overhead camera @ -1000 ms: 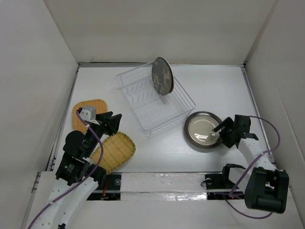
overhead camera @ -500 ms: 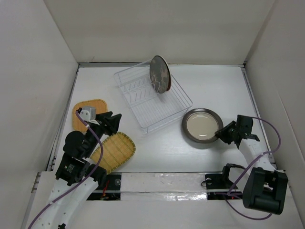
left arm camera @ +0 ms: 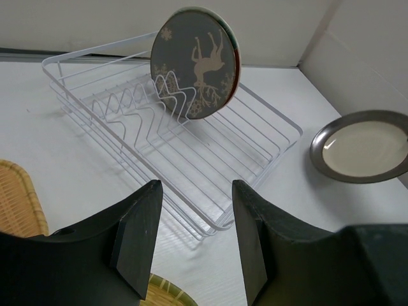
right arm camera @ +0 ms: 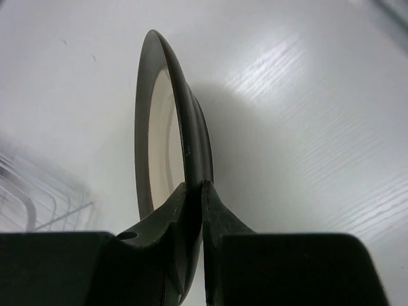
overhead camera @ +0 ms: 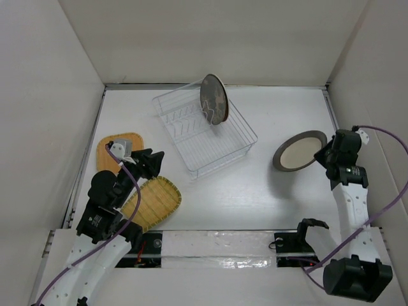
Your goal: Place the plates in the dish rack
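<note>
White table (overhead camera: 268,210) carried everything. Your dish rack (overhead camera: 225,156) sat at an angle toward the far middle. The grey deer plate (left arm camera: 194,64) stood upright in its prongs at the far end. A red-and-teal rim (left arm camera: 237,54) showed along its edge; couldn't tell whether that was its own or belonged to another plate touching it or just behind it. The yellow woven plate (overhead camera: 152,203) lay flat at near left, partly under your left arm. The orange woven plate (overhead camera: 121,145) lay flat just beyond it. The dark metal plate (overhead camera: 299,151) was off the table to the right of the rack, well apart from it, tilted up on edge with its shadow below. Your right gripper (right arm camera: 193,191) pinched that plate's rim, one finger on each side. Your left gripper (left arm camera: 194,210) hung over the table facing the rack, fingers spread, nothing between them.
</note>
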You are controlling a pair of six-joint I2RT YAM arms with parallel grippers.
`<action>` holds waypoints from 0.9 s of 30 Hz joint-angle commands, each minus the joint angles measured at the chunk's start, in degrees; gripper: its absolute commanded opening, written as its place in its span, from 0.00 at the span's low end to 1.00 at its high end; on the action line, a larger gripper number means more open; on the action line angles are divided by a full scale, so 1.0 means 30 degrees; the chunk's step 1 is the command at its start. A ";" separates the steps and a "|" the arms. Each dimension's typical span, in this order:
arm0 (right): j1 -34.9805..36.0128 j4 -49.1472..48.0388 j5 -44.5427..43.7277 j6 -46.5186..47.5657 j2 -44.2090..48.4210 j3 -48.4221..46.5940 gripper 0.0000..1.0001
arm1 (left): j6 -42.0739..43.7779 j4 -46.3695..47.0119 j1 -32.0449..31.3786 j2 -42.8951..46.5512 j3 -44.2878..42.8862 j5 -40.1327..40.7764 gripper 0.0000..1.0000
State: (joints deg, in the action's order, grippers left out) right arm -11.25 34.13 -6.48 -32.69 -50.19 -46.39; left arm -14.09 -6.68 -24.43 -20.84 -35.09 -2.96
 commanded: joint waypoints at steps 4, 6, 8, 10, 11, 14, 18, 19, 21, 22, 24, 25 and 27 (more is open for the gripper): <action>0.1610 -0.3756 -0.2355 0.1138 0.1909 -0.5360 0.00 | 0.0037 0.0937 -0.0120 -0.0436 -0.0051 -0.0243 0.45; 0.2396 -0.4722 -0.0607 0.1169 0.0802 -0.7229 0.00 | 0.0037 0.0908 -0.0120 -0.0407 -0.0051 -0.0244 0.45; 0.3362 -0.6268 0.0836 0.1198 -0.0313 -0.8378 0.00 | 0.0037 0.0849 -0.0120 -0.0377 -0.0051 -0.0127 0.45; 0.6131 -0.6833 0.1049 0.1635 -0.2501 -1.0624 0.00 | 0.0037 0.0849 -0.0120 -0.0319 -0.0051 -0.0038 0.45; 0.7224 -0.6894 0.0670 0.2537 -0.3358 -1.1568 0.00 | 0.0037 0.0849 -0.0120 -0.0319 -0.0051 -0.0009 0.45; 1.0297 -0.6340 -0.0008 0.4295 -0.7282 -1.5786 0.00 | 0.0037 0.0790 -0.0120 -0.0319 -0.0080 0.0137 0.45; 1.2681 -0.5141 -0.0769 0.6527 -1.2174 -2.1291 0.00 | 0.0037 0.0790 -0.0120 -0.0289 -0.0080 0.0312 0.45; 1.2974 -0.4643 -0.1002 0.6791 -1.3200 -2.2551 0.00 | 0.0037 0.0790 -0.0120 -0.0260 -0.0051 0.0458 0.45; 1.3850 -0.3296 -0.1498 0.7961 -1.6159 -2.6317 0.00 | 0.0037 0.0761 -0.0120 -0.0260 -0.0051 0.0576 0.45; 1.4175 -0.2740 -0.2546 0.8372 -1.7126 -2.7648 0.00 | 0.0066 0.0790 -0.0120 -0.0318 -0.0080 0.0693 0.45; 1.5022 -0.1770 -0.3896 1.0011 -1.9813 -3.1067 0.00 | 0.0038 0.0732 -0.0120 -0.0319 -0.0080 0.0753 0.45; 1.5260 -0.1564 -0.5644 1.0481 -2.0643 -3.2046 0.00 | 0.0066 0.0732 -0.0120 -0.0348 -0.0080 0.0811 0.45; 1.5672 -0.1620 -0.7361 1.2355 -2.2057 -3.3433 0.00 | 0.0067 0.0761 -0.0120 -0.0377 -0.0080 0.0811 0.45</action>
State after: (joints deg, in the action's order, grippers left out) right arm 34.57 34.37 -16.67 -4.75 -115.79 -137.38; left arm -14.06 -6.70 -24.43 -21.71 -35.09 -1.23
